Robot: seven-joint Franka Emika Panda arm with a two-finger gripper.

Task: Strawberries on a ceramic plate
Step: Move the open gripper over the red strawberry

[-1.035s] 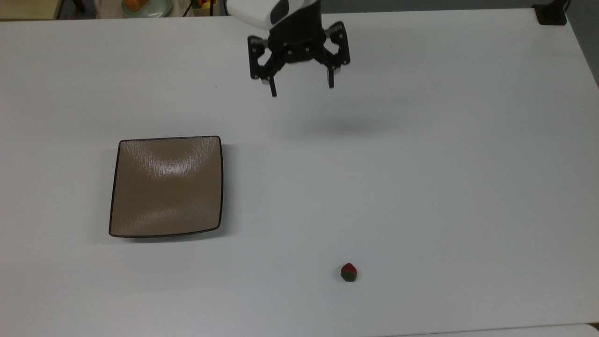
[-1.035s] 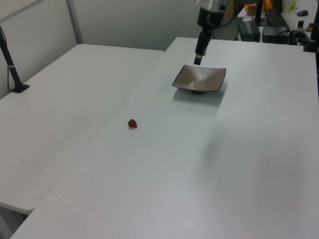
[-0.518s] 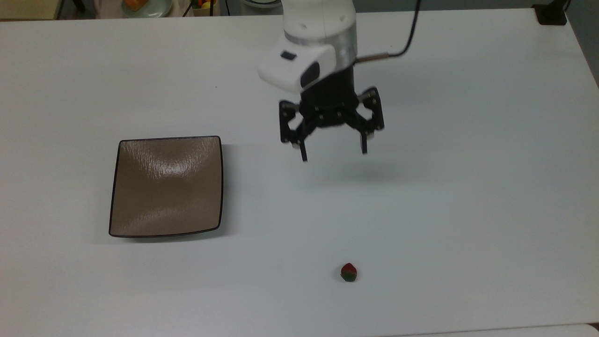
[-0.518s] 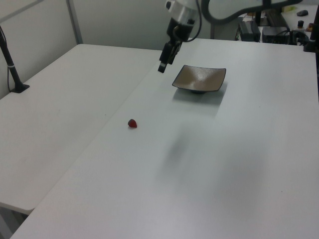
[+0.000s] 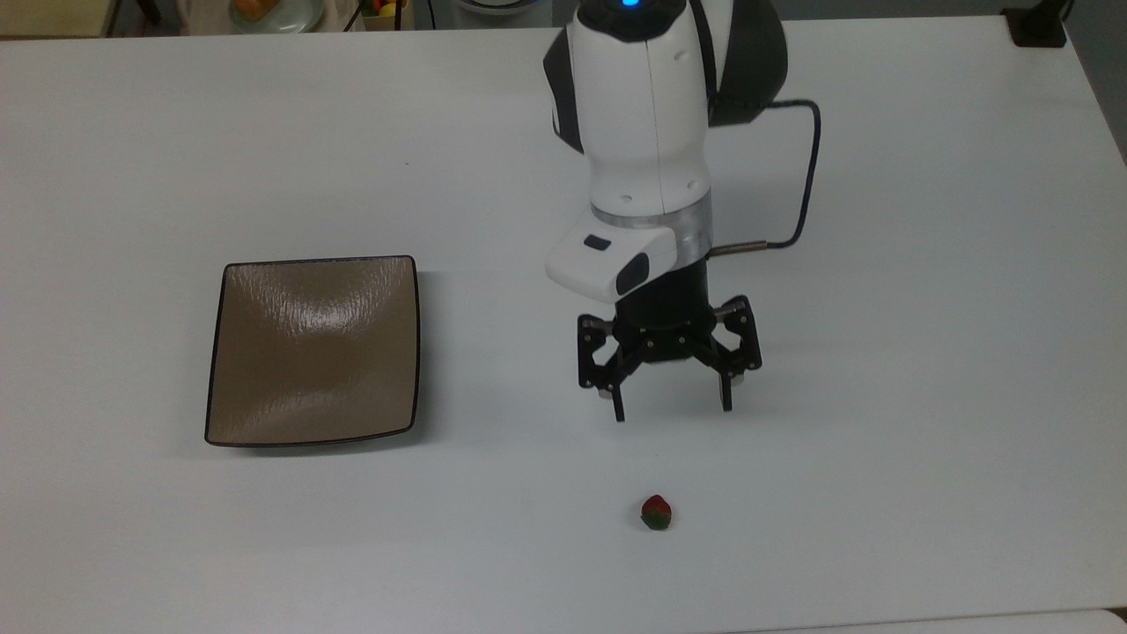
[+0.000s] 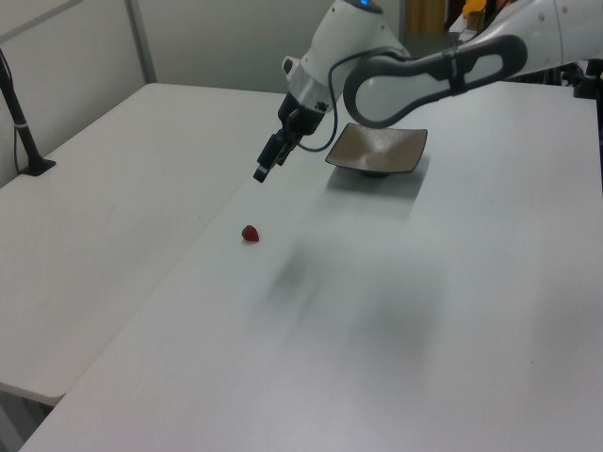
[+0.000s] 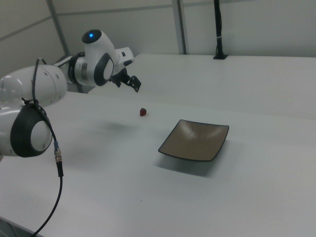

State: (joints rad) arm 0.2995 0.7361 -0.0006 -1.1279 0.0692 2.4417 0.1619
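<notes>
A tiny red strawberry [image 5: 656,512] with a green cap lies on the white table [image 5: 924,352] near the front edge; it also shows as a red dot in the left view [image 6: 250,234] and the right view [image 7: 142,112]. The square tan-brown ceramic plate [image 5: 313,350] sits bare at the top view's left [image 6: 377,149] [image 7: 195,139]. My gripper [image 5: 672,409] hangs open and holds nothing, above the table and just short of the strawberry [image 6: 261,173] [image 7: 132,84].
A black post base [image 5: 1037,26] stands at the table's far right corner in the top view. A round pale dish with orange food [image 5: 273,12] sits beyond the far edge. A cable [image 5: 806,167] loops off the arm's wrist. A second white table [image 6: 104,179] adjoins.
The arm has swung from the table's far side toward the strawberry, moving down the top view. The fingers stayed open. Strawberry and plate have not moved.
</notes>
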